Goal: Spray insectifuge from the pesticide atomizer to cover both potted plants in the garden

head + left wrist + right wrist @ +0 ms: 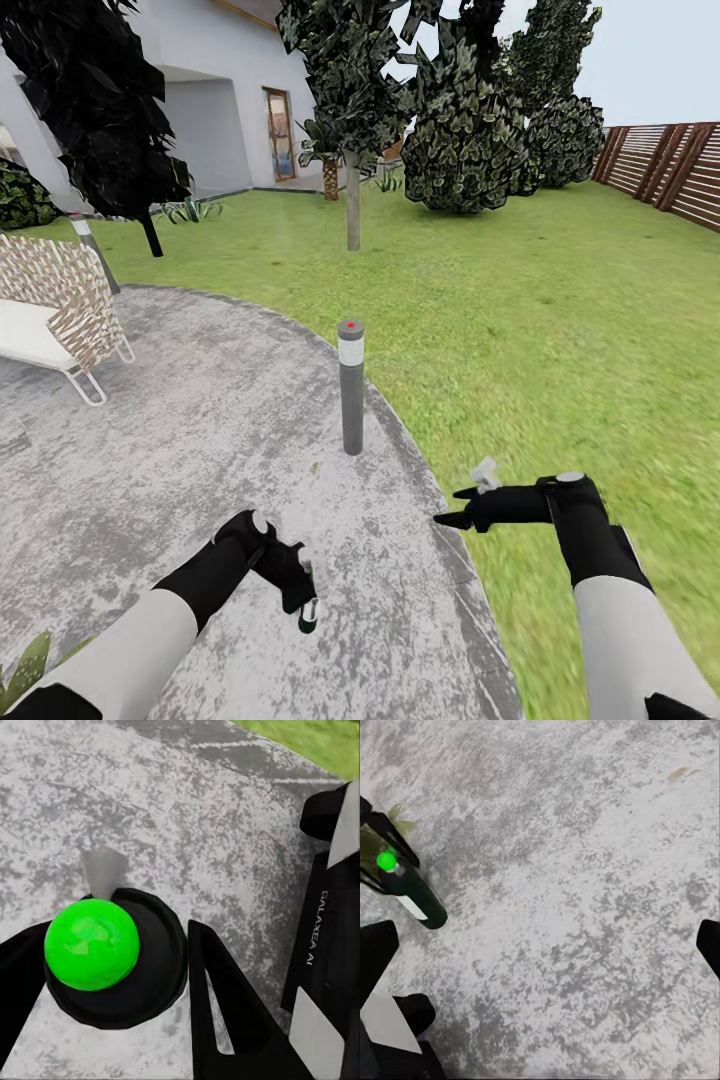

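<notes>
spray bottle (308, 612): in the left gripper (305, 600), low and near-left over the paved patio (200, 450). Nozzle head is up; its dot shows green here (91, 943).
left gripper: fingers (225, 1012) closed on either side of the bottle's dark head, holding it. Whether the pads sit flush, can't tell.
right gripper (462, 510): near-right, over the patio edge. Fingers (375, 952) spread wide, nothing between them.
handling: my read is small, light, rigid plastic. Smooth round body, so likely to twist or slip in a two-finger pinch. Not fragile.
where to hold: body or neck just under the head, keeping the nozzle and trigger free. Present grip is up at the head, which may block spraying.
potted plants: light-green leaves at the near-left corner (25, 670); probably one of them, can't confirm.
also: grey post lamp (351, 385) at the patio rim, wicker chair (55, 310) far-left, lawn (560, 330) right.
</notes>
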